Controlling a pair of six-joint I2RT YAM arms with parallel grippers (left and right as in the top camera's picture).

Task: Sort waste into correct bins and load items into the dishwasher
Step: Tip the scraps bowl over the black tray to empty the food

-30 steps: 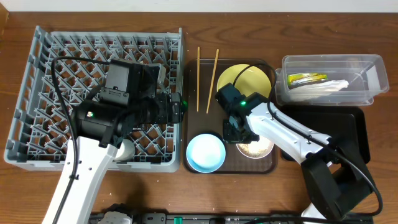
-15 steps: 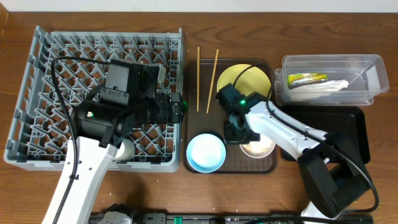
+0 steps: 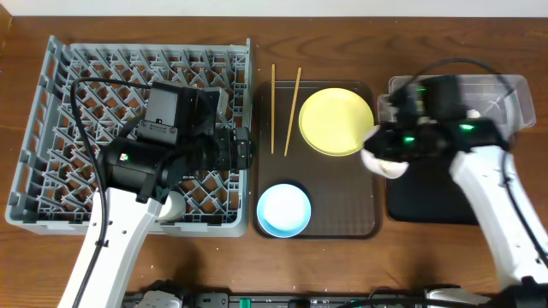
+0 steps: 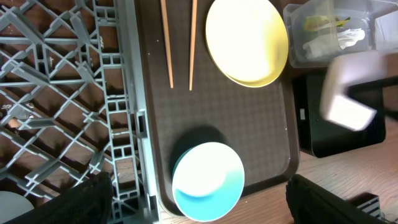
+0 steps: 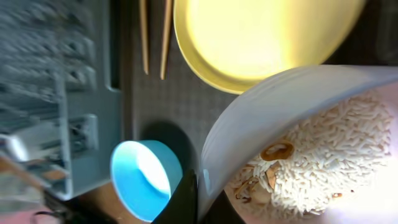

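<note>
Rice bowl (image 5: 280, 102) rim between right jaws

White arm links (image 3: 103, 248), black joint housings (image 3: 141, 162), looping black cables (image 3: 77, 90), green lights (image 3: 409, 139).

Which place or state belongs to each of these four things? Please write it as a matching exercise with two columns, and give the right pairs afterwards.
Things
1. yellow plate
2. light-blue bowl
3. white bowl
4. snack wrapper

Places or states
A. inside the clear tub
B. on the brown tray, at its edge nearest the robot
C. held by the right gripper, with rice inside
D. on the brown tray's far part, beside the chopsticks

Pairs: 1-D, 2-B, 3-C, 4-A
</note>
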